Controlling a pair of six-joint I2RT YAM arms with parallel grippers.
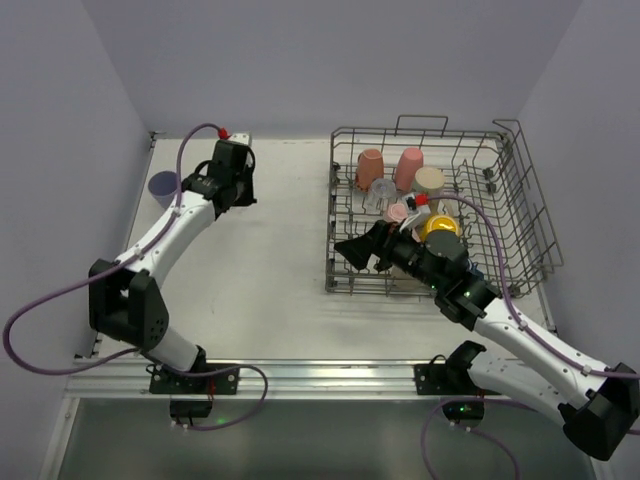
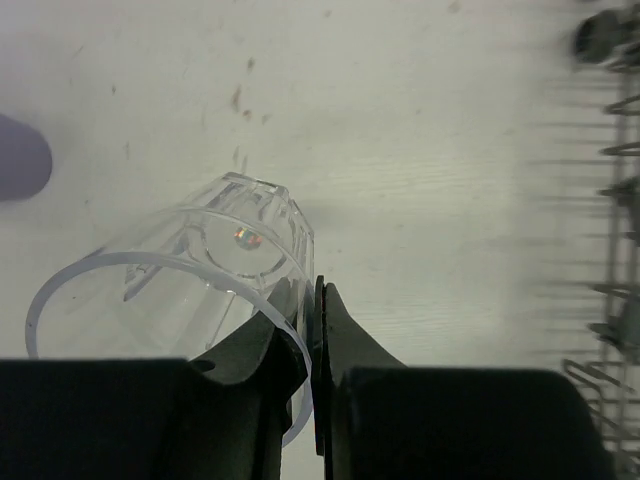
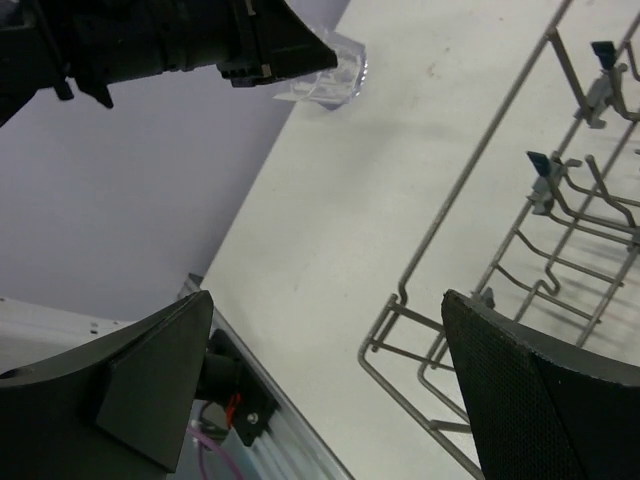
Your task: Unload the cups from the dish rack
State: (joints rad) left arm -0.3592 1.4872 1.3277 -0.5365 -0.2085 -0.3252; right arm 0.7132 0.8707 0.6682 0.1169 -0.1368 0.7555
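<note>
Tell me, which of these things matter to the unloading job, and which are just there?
Job: dish rack; salmon cup, pink cup, beige cup, yellow cup inside it; glass tumbler pinched in the left jaws; lavender cup on the table.
Just there: purple cables; metal rail.

lavender cup [image 2: 20, 156] cropped, dish rack [image 2: 622, 190] blurred

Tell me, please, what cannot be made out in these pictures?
- Left wrist view: the lavender cup is cut off by the left edge; the dish rack is blurred.
- Top view: the left gripper hides the clear tumbler it pinches; whether it touches the table is unclear.
- Top view: the right arm partly covers the yellow cup and the rack's near rows.
</note>
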